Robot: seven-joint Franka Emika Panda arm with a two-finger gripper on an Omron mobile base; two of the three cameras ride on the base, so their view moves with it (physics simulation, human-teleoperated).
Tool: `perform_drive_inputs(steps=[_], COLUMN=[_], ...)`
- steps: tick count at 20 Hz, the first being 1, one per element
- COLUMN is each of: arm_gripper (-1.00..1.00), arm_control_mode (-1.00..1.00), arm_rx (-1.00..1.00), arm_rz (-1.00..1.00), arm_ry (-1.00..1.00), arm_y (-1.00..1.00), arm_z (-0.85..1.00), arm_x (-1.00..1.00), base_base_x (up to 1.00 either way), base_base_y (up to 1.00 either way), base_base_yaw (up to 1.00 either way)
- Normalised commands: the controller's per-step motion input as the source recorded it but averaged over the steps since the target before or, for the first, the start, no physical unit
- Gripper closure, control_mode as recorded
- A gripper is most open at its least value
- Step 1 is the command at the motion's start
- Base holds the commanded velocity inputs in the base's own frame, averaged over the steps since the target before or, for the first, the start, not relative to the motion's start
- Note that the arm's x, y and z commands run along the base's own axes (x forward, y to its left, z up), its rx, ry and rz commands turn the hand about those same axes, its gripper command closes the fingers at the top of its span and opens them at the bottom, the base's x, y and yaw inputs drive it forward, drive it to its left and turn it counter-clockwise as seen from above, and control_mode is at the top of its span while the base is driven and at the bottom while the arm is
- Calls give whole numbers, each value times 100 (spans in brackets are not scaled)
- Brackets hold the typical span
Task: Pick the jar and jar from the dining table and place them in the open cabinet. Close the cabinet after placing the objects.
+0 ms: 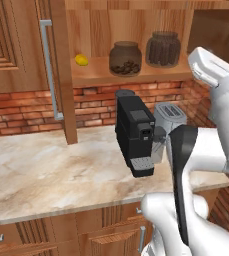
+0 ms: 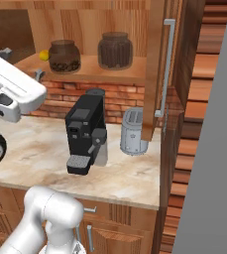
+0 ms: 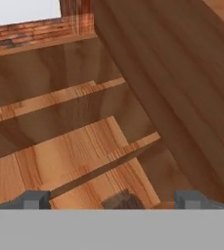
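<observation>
Hand view looks along the end effector [image 3: 113, 200], fingertips [image 3: 34, 199] spread wide and grasping nothing, into the cabinet [image 3: 84, 146]; a dark lid at the bottom edge is cut off. On its lower shelf [image 1: 136, 75] stand the bean jar [image 1: 125, 58] and, to its right, the stick jar [image 1: 163, 49], both clear glass, apart.
</observation>
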Motion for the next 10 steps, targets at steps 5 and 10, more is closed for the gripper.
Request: perform_drive_inputs(steps=[5, 10], arm_gripper=[-100, -100], arm_control_mode=[-100, -100], arm_rx=[-9, -4], arm_rz=[-4, 0], arm_ry=[1, 0], arm_y=[39, 54], arm_z=[12, 1], arm_x=[-100, -92], base_base_x=[0, 0], base_base_y=[0, 0], base_base_yaw=[0, 0])
